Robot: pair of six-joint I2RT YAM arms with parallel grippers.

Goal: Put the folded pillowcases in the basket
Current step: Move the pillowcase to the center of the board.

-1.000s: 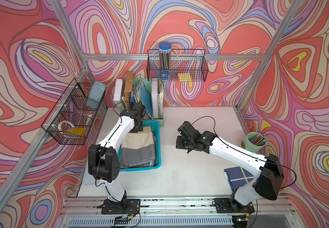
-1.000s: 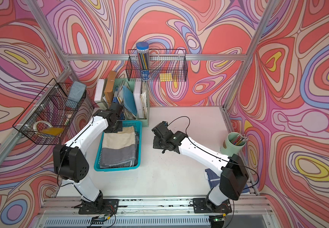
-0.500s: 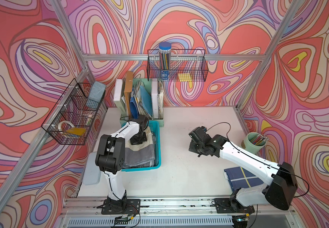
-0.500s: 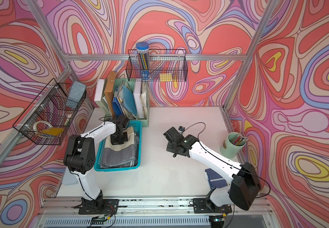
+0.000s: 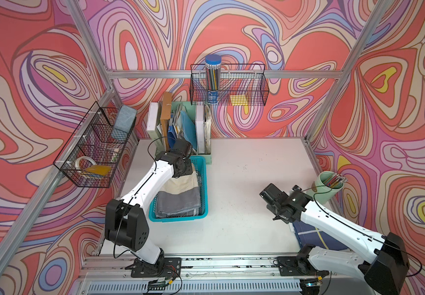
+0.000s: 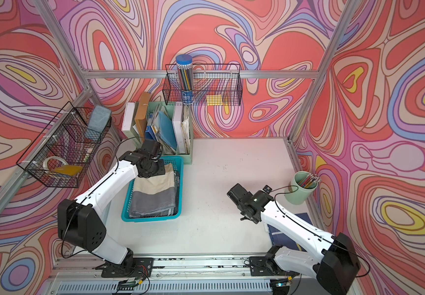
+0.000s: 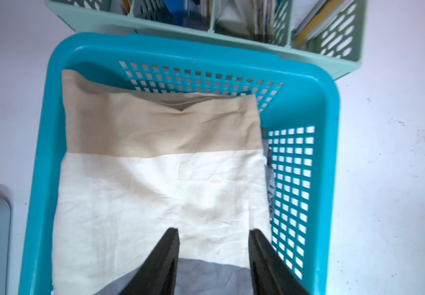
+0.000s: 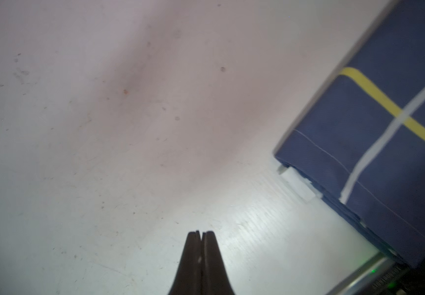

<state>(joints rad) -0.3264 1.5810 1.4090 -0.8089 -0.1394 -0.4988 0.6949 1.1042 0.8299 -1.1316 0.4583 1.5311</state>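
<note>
The folded pillowcase, banded beige, cream and grey, lies flat inside the turquoise basket at the table's left. My left gripper hovers over the basket's far end, open, both fingers just above the cloth with nothing between them. One finger is close to the basket's perforated side wall. My right gripper is shut and empty over bare table at the front right.
A folded navy cloth with yellow and white lines lies under the right arm. A mint file organiser stands right behind the basket. A green pencil cup is at the right edge. Black wire baskets hang on the walls.
My left gripper has opened and let the pillowcase go in the basket, then risen off it. The right arm has drawn back to the front right, still shut.
</note>
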